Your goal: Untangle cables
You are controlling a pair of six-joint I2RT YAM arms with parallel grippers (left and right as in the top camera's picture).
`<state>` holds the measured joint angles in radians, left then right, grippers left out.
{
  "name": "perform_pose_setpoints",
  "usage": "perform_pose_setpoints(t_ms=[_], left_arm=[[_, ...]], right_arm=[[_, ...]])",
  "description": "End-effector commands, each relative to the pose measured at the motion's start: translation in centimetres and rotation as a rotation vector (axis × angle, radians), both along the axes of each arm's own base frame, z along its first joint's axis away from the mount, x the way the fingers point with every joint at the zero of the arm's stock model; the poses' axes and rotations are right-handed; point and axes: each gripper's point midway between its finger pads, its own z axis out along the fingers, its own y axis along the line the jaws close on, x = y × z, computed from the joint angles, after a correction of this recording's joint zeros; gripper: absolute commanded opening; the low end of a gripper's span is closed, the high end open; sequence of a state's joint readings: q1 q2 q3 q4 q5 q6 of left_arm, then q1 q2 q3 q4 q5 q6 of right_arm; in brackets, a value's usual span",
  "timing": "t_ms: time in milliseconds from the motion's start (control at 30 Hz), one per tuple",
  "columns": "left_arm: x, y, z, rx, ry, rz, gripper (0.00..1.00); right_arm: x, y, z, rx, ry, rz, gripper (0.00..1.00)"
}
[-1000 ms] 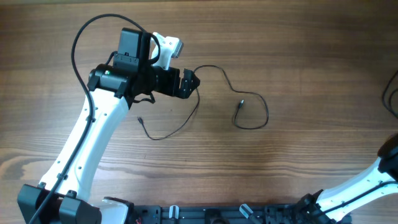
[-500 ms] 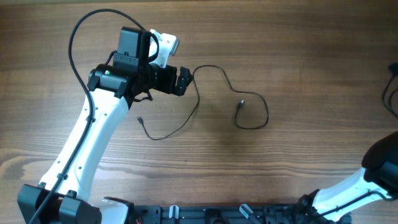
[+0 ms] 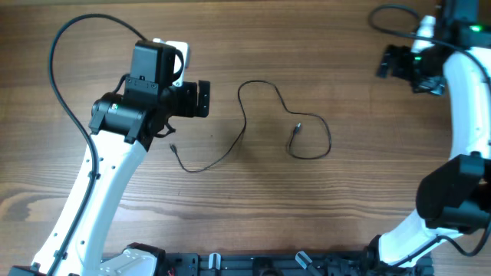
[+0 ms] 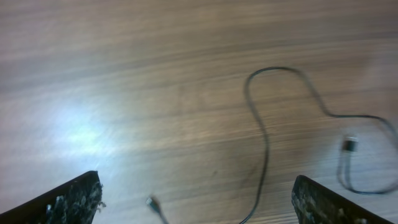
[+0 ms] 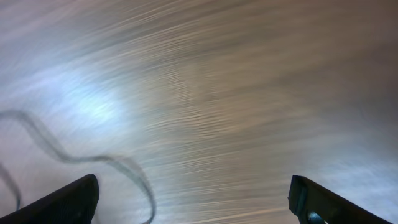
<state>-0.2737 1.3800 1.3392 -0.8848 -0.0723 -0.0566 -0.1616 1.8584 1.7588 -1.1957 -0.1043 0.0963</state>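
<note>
Left gripper (image 3: 205, 98): jaws spread wide, nothing between them. In the wrist view its fingers (image 4: 74, 199) sit at the lower corners of the frame with a plug end and part of the wire on the table below.

Outward from it: the cable (image 3: 244, 123) lies apart from the gripper, starting at its 3 o'clock.
- One plug end (image 3: 174, 146) sits at the gripper's 7 o'clock. From there the wire dips, climbs to an arch at mid-table, then curls into an open hook.
- The hook ends at the second plug (image 3: 298, 127), further out towards 4 o'clock.
- It looks like one thin black wire, flat on the wood, and I see no crossing anywhere along it.

Right gripper (image 3: 381, 63): far off at the table's 2 o'clock corner, jaws also wide and empty. Its wrist view is blurred. A dark line (image 5: 62, 152) shows at 8 o'clock there, and I cannot tell which cable it is.

Judgement:
- Step in hand: both arms are clear of the wire, so this is a check or a reset between pulls.
- Progress: the untangling looks close to done.
- Next move: if any, a light pinch near the hook's plug to draw the curl straight. That needs a low, precise close on a very thin wire.
</note>
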Motion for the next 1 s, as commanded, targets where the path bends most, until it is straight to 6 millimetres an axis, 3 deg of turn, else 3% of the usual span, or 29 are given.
perform_pose_setpoints(t_ms=[0,167,300,400,667,867,967], left_arm=[[-0.1,3.0,0.3,0.03,-0.009,0.185,1.0],[-0.3,5.7,-0.1,-0.013,0.014,0.331,1.0],[-0.4,6.5,-0.3,-0.025,0.029,0.355,1.0],[-0.4,6.5,-0.2,-0.024,0.028,0.355,1.0],[-0.4,6.3,-0.2,-0.018,0.027,0.332,1.0],[-0.2,6.2,-0.2,-0.023,0.023,0.33,1.0],[-0.2,6.2,-0.2,-0.026,0.023,0.328,1.0]], right_arm=[[0.1,6.2,1.8,0.067,-0.06,0.27,1.0],[-0.5,11.2,1.7,0.066,-0.057,0.45,1.0],[-1.4,13.6,1.2,0.042,-0.044,0.608,1.0],[-2.0,13.6,0.0,0.04,-0.018,0.647,1.0],[-3.2,13.4,-6.9,0.076,0.057,0.538,1.0],[-3.1,13.9,-10.4,0.102,0.019,0.511,1.0],[-3.4,14.1,-11.2,0.118,0.012,0.517,1.0]])
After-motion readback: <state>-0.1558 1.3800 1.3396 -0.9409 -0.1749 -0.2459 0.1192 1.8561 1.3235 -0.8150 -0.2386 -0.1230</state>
